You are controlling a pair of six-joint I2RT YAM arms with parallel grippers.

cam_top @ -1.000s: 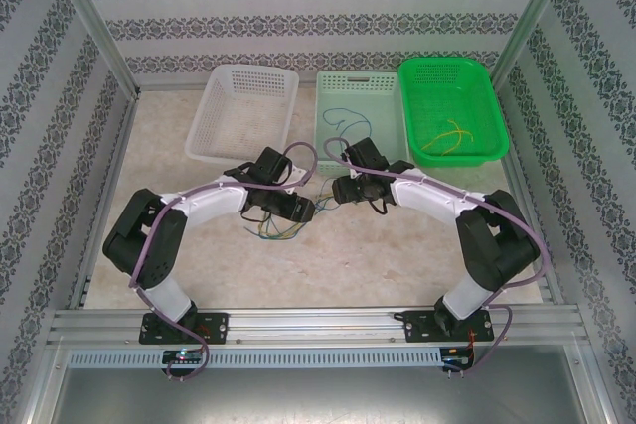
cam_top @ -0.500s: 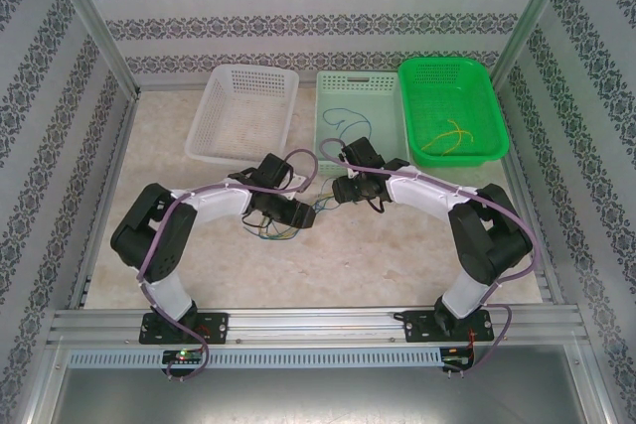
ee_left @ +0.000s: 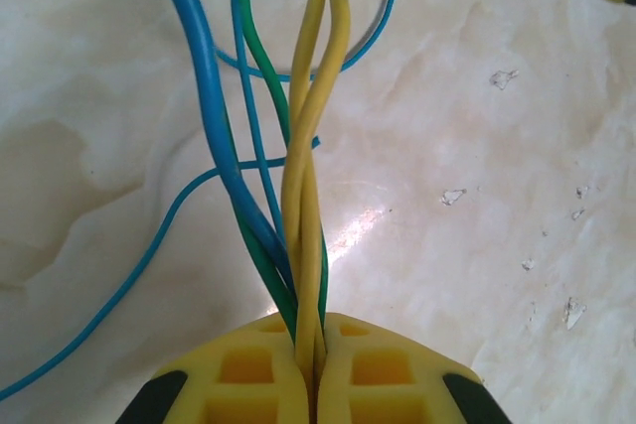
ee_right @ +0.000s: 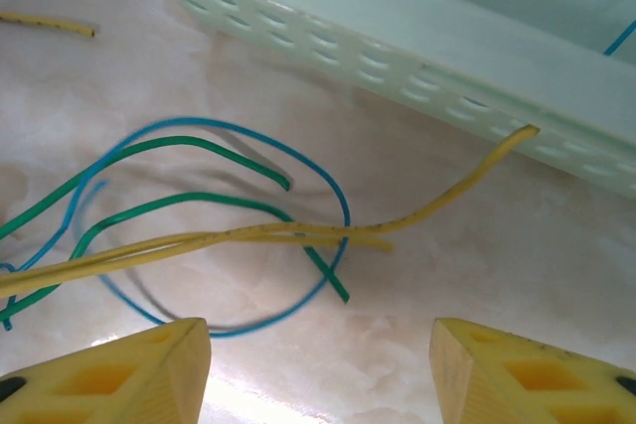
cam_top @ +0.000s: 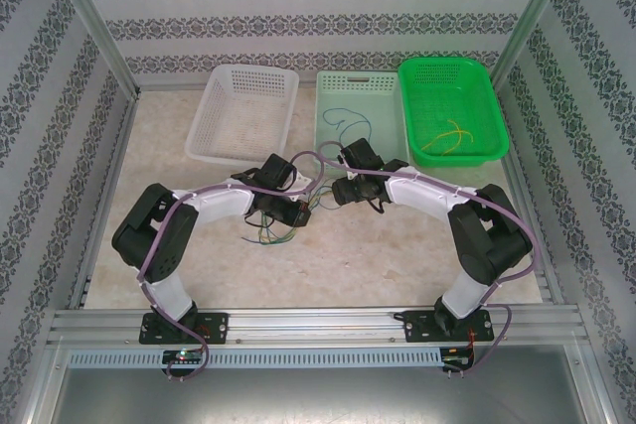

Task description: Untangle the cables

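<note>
A tangle of yellow, blue and dark green cables (cam_top: pixel 272 233) lies on the marble table between the arms. In the left wrist view my left gripper (ee_left: pixel 316 345) is shut on a bundle of those cables (ee_left: pixel 306 196), which run straight out from between the yellow fingers. From above, the left gripper (cam_top: pixel 301 213) sits at the tangle's right end. My right gripper (cam_top: pixel 333 192) hovers just beyond it, open. In the right wrist view the right gripper (ee_right: pixel 320 330) stands wide above loose cable ends (ee_right: pixel 298 235), touching none of them.
Three baskets line the back: a white one (cam_top: pixel 212 136), a pale green one (cam_top: pixel 327 136) holding a blue cable (cam_top: pixel 343 118), and a bright green one (cam_top: pixel 500 151) holding yellow cables (cam_top: pixel 449 136). The pale green basket's wall (ee_right: pixel 417 57) is close ahead of the right gripper.
The left gripper has closed on the cable bundle, after standing open over it. The tangle has drawn in slightly. The right arm has barely moved.
</note>
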